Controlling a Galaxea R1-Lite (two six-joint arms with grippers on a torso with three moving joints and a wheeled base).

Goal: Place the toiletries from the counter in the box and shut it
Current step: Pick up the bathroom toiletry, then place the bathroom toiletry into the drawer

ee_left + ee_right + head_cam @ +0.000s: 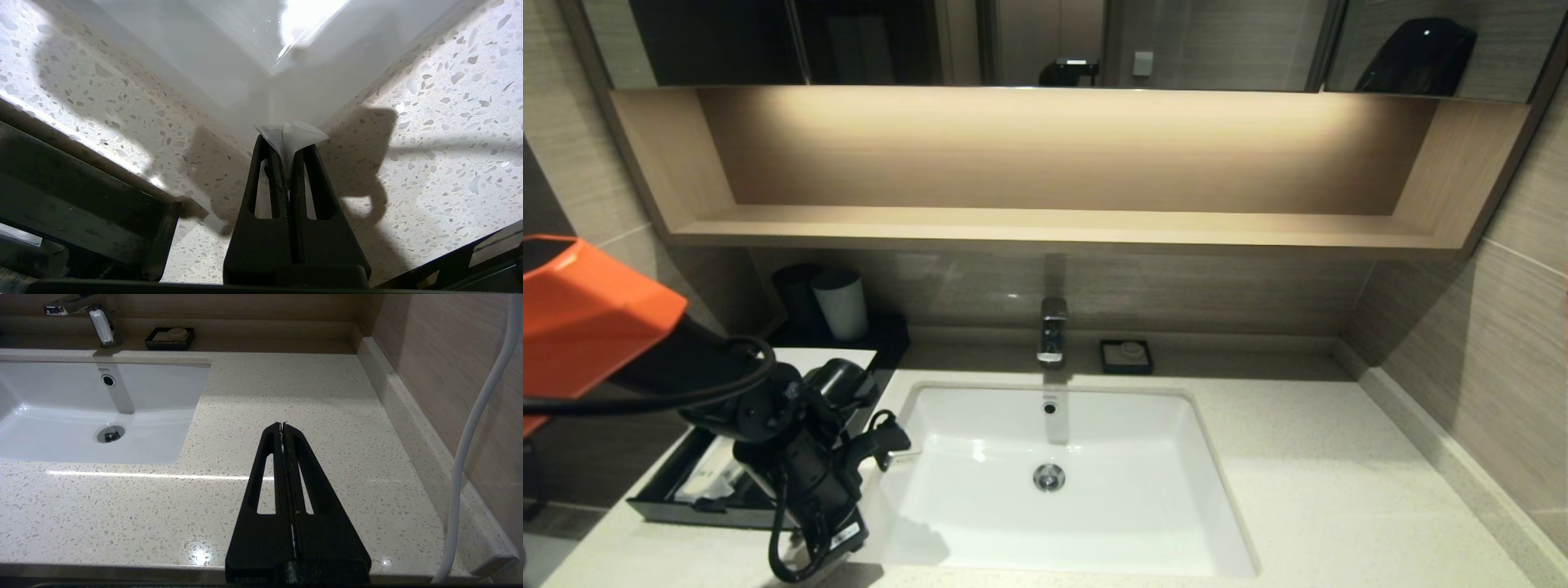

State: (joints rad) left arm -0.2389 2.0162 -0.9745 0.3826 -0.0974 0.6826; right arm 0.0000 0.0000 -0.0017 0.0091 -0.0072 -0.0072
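My left gripper (pixel 897 447) hangs over the near left corner of the white sink (pixel 1094 539), beside the box. In the left wrist view the left gripper (pixel 288 149) is shut on the end of a slim whitish packet (pixel 292 132), held above the speckled counter (pixel 441 122) at the sink's corner (pixel 229 53). The dark box (pixel 686 510) stands at the left with its drawer pulled out and its white top panel (pixel 825 359) behind. Whitish packets (pixel 715 474) lie in the drawer. My right gripper (pixel 283 426) is shut and empty above the counter (pixel 286 388) right of the sink.
A light grey cup (pixel 841 304) stands behind the box. A faucet (pixel 1053 327) and a small black soap dish (pixel 1125 356) sit behind the sink. A wooden wall shelf (pixel 1045 224) runs above. A white cable (pixel 474 428) hangs by the right wall. The box's dark wall (pixel 81 204) is close to the left gripper.
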